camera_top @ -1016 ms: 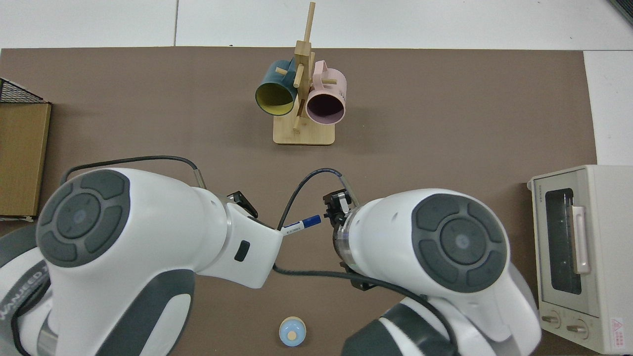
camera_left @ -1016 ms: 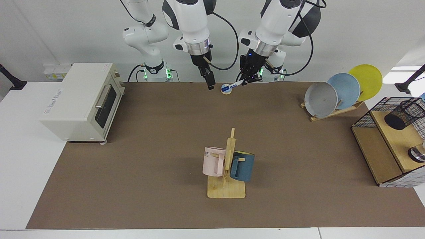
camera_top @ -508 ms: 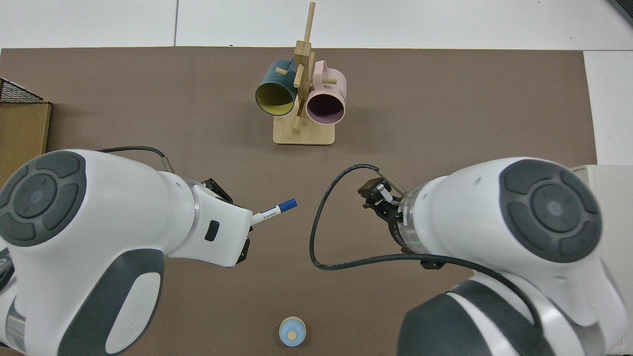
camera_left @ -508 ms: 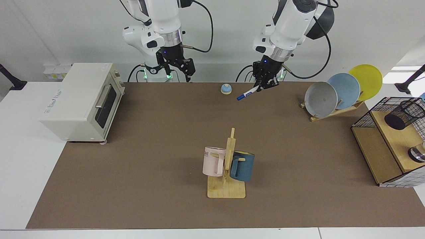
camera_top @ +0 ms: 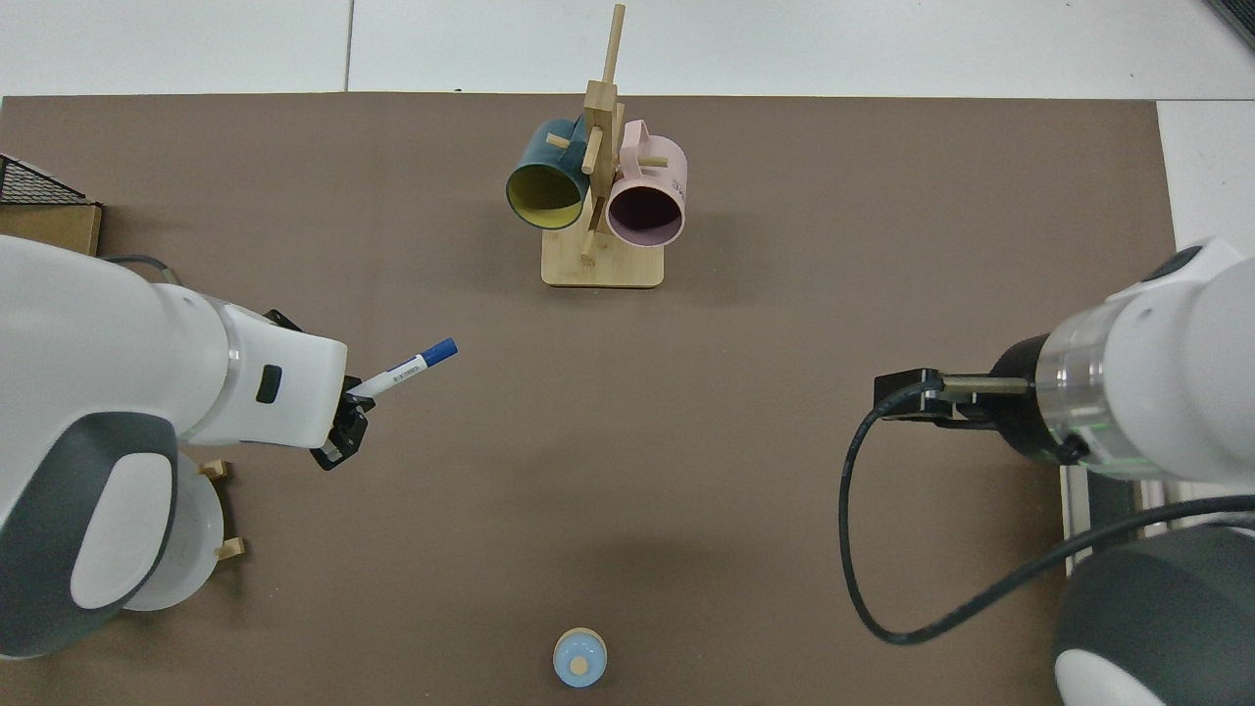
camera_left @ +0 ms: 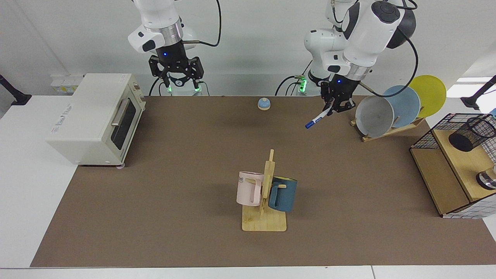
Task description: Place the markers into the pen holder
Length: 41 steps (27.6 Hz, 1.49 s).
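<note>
The left gripper (camera_left: 336, 105) clamps the slim white marker (camera_left: 318, 117), blue cap slanting down above the brown mat (camera_left: 193, 162). The right gripper (camera_left: 177, 75) hangs spread near the boxy toaster oven (camera_left: 93, 116). Only the facing view shows the mesh holder (camera_left: 471, 133), well apart.

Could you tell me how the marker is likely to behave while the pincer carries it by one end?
The marker looks rigid: it juts straight from the left pincer without sagging. Held by one end and tilted, its smooth round barrel may pivot or slip. Set down, it would probably roll.
</note>
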### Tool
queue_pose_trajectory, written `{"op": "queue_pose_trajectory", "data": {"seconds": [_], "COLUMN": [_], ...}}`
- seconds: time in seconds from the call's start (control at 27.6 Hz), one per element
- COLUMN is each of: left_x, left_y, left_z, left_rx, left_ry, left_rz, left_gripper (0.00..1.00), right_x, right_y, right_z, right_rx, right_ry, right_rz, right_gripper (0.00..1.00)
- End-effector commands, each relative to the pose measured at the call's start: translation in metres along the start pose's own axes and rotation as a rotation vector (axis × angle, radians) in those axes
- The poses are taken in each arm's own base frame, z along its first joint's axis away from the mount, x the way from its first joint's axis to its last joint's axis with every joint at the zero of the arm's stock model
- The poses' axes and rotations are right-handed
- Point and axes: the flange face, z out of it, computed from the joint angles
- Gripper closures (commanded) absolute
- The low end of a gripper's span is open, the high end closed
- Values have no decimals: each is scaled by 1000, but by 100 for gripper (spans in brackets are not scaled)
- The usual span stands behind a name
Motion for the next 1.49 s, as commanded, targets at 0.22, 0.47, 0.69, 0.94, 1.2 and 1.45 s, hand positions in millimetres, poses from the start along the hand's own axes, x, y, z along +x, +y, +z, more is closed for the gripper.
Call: {"op": "queue_pose_trajectory", "data": {"seconds": [0.22,0.47,0.69,0.94,1.2,1.45], "left_x": [-18,-36,-60,-89,-112,-125], "left_y": [-11,-26,-47,-74,-100,-126], "left_z": [2,-13,-37,-70,-105,-128], "left_rx": [79,152,193,307,379,429], "left_ry": [-109,-173,-226,-321,-414,-596], "left_rz": [35,24,15,36,103,271], "left_gripper": [100,100,100,100,100,100], "right_x": [47,59,63,59,46,36], "right_y": [19,42,41,39,40,37], "right_z": [-10,-8,-9,-4,3,5], "right_rx": [-13,-22,-47,-48,-43,-52], "right_ry": [-18,-2,47,54,28,6], "right_rz": [-62,-88,-93,-93,-79,-32], "right_gripper": [0,0,0,0,0,0]}}
